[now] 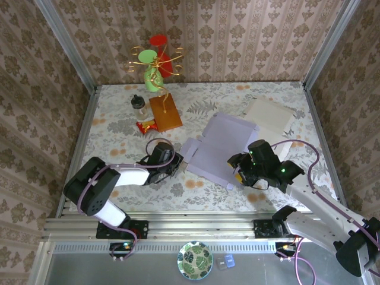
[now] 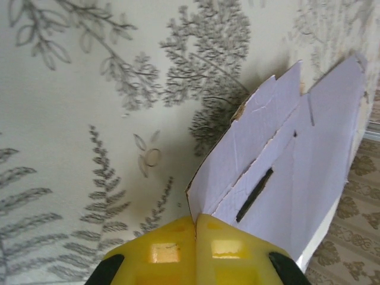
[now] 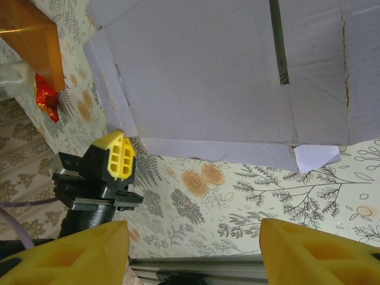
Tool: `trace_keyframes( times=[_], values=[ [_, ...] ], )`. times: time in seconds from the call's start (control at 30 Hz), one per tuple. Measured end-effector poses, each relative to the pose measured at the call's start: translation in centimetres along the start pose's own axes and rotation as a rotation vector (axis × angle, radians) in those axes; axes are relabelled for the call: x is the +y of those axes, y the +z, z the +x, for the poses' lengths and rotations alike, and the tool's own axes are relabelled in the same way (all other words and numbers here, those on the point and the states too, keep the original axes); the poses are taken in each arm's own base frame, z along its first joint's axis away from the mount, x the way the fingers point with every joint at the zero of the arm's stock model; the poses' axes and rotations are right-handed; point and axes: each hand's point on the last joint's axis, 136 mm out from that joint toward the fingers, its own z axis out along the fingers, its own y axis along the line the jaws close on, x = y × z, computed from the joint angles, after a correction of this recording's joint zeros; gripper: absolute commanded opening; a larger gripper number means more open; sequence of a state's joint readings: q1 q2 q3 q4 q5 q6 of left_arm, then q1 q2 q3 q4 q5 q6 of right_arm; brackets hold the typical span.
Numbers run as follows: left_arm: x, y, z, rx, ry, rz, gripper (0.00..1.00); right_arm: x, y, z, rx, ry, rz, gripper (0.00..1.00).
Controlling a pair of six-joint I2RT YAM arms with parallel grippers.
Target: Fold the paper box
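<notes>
The paper box lies as a flattened lavender sheet in the middle of the floral table. My left gripper is at its left edge, shut on a raised side flap. In the left wrist view the yellow fingers meet with the flap's edge of the paper box pinched between them, and a slot shows in the panel. My right gripper hovers over the box's near right edge. It stands open with only tablecloth between its fingers; the paper box lies beyond, and the left gripper is at its corner.
A white flat carton lies at the back right. A wooden block, a red packet and a small bottle sit at the back left, near a green and red ornament. Walls enclose the table.
</notes>
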State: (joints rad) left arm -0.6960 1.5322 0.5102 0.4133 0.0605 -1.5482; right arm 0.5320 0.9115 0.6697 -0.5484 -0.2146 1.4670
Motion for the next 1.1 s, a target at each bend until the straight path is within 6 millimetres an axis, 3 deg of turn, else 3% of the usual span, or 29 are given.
trace_keyframes(
  times=[0.2, 0.37, 0.6, 0.87, 1.1],
  values=[
    [-1.7, -1.4, -0.2, -0.027, -0.004, 0.046, 0.0, -0.1, 0.3, 0.4, 0.008, 0.033, -0.016, 0.66],
    [-3.1, -2.4, -0.4, -0.047, -0.025, 0.087, 0.0, -0.1, 1.5, 2.5, 0.043, 0.078, -0.05, 0.76],
    [-4.5, -3.0, -0.4, -0.056, -0.064, 0.114, 0.0, 2.2, 2.8, 4.7, 0.024, 0.136, -0.159, 0.85],
    [-6.3, -4.5, -0.1, -0.059, -0.109, 0.175, 0.0, 3.9, 5.7, 5.0, -0.031, 0.209, -0.212, 0.85],
    [-6.9, -5.2, 0.2, -0.057, -0.136, 0.196, 0.0, 4.8, 6.6, 4.3, -0.083, 0.24, -0.255, 0.8]
  ],
)
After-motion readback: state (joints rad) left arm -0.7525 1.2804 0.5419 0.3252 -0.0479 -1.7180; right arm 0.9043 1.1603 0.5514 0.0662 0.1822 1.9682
